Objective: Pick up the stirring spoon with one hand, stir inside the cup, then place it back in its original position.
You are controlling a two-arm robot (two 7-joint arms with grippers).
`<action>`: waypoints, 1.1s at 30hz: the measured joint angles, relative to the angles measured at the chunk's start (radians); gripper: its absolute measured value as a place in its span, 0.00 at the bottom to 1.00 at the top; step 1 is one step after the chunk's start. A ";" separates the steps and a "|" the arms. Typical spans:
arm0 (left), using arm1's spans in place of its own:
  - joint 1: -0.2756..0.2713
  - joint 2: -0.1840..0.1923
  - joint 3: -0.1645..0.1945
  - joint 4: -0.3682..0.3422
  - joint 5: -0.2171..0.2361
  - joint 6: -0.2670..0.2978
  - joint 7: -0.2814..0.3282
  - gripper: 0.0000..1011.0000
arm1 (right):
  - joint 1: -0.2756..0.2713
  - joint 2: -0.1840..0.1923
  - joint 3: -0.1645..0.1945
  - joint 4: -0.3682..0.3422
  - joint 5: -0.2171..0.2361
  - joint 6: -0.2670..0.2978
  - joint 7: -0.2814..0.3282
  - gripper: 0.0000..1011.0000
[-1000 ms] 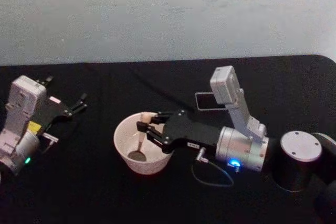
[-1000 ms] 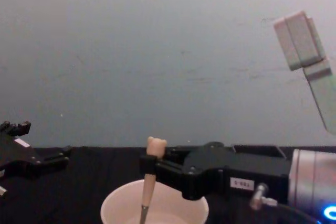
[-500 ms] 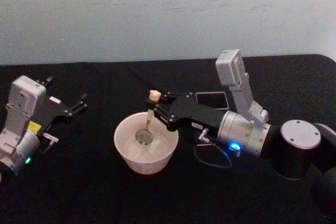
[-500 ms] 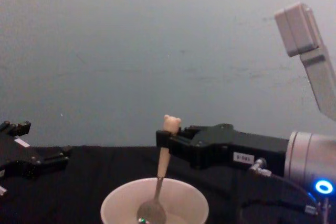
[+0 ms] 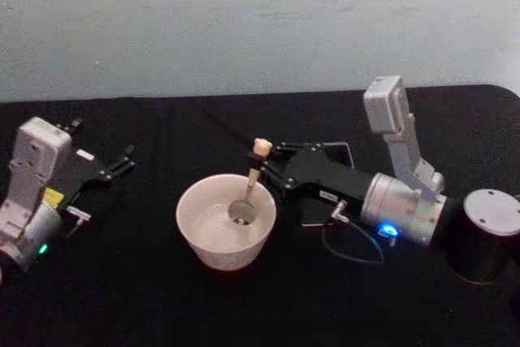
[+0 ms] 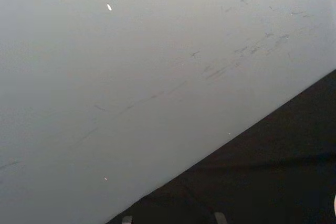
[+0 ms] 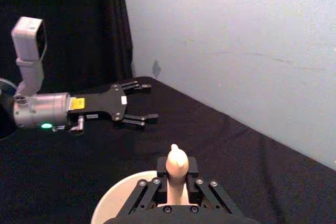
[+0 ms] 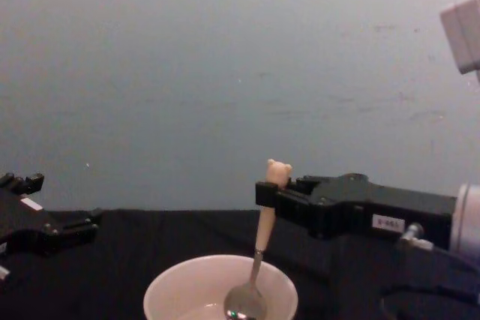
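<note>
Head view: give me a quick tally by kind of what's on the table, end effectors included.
spoon: 1
cup: 1
holder: 1
end effectors: 2, the left end effector open at the table's left, the right end effector shut on the spoon over the cup
total: 5

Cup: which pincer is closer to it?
Right. The right pincer holds the stirring spoon just above the cup; the left pincer rests apart, off to its left.
</note>
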 joint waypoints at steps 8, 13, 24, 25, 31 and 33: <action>0.000 0.000 0.000 0.000 0.000 0.000 0.000 0.99 | -0.035 0.035 -0.005 -0.059 0.021 0.010 0.024 0.20; 0.000 0.000 0.000 0.000 0.000 0.000 0.000 0.99 | -0.039 0.028 -0.013 -0.067 0.032 0.015 0.021 0.20; 0.000 0.000 0.000 0.000 0.000 0.000 0.000 0.99 | -0.022 -0.011 -0.004 -0.050 0.048 0.017 -0.027 0.20; 0.000 0.000 0.000 0.000 0.000 0.000 0.000 0.99 | -0.021 -0.014 0.000 -0.049 0.051 0.018 -0.032 0.20; 0.000 0.000 0.000 0.000 0.000 0.000 0.000 0.99 | -0.020 -0.019 0.018 -0.050 0.071 0.020 -0.048 0.20; 0.000 0.000 0.000 0.000 0.000 0.000 0.000 0.99 | -0.022 -0.020 0.030 -0.053 0.082 0.022 -0.056 0.20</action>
